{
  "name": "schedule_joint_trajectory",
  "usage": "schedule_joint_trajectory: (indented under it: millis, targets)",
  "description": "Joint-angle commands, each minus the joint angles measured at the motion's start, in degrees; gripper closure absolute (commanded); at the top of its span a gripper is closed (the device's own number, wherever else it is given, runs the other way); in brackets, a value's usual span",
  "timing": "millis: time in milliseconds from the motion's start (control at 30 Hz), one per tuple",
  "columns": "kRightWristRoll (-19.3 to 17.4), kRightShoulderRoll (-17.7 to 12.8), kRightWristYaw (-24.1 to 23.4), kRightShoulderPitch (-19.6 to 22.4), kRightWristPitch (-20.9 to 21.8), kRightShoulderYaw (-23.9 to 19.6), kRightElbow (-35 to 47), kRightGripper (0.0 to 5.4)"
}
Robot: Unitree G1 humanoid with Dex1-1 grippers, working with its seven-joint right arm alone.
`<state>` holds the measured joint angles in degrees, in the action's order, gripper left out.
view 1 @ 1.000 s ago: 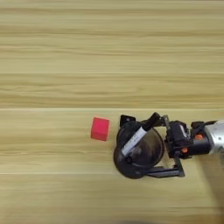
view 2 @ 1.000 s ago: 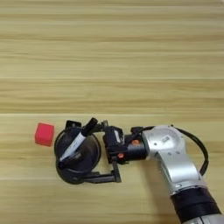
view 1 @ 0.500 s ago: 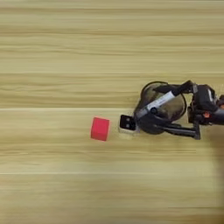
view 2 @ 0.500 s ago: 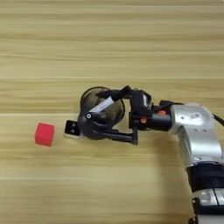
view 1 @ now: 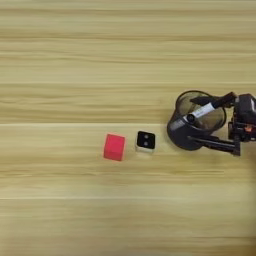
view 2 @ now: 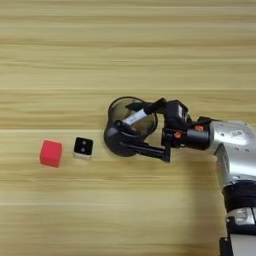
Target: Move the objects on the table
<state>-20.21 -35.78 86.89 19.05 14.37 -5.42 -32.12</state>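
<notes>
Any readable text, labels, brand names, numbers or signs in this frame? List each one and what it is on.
No readable words, brands or numbers in either view.
White cube: black top face with two white dots, a marking, not text.
Red cube: plain.
Marker in the cup: any print is too small to read.
Right gripper: orange spots on its body, no legible label.
Table: bare wood grain.
</notes>
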Motion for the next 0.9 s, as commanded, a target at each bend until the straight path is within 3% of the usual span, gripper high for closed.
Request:
schedule_joint_trajectory:
  millis: [33, 633, 767, 900]
  targets:
    - [1.31, -1.65, -1.8, 4.25, 2.17, -0.25, -0.05, 0.69]
    - [5.43, 1.37, -2.61, 3.95, 7.32, 2.34, -6.11, 0.69]
    - [5.55, 1.49, -2.83, 4.14, 7.79, 2.26, -6.49, 0.07]
    - [5.58, 1.59, -2.77, 4.2, 8.01, 2.21, -6.63, 0.03]
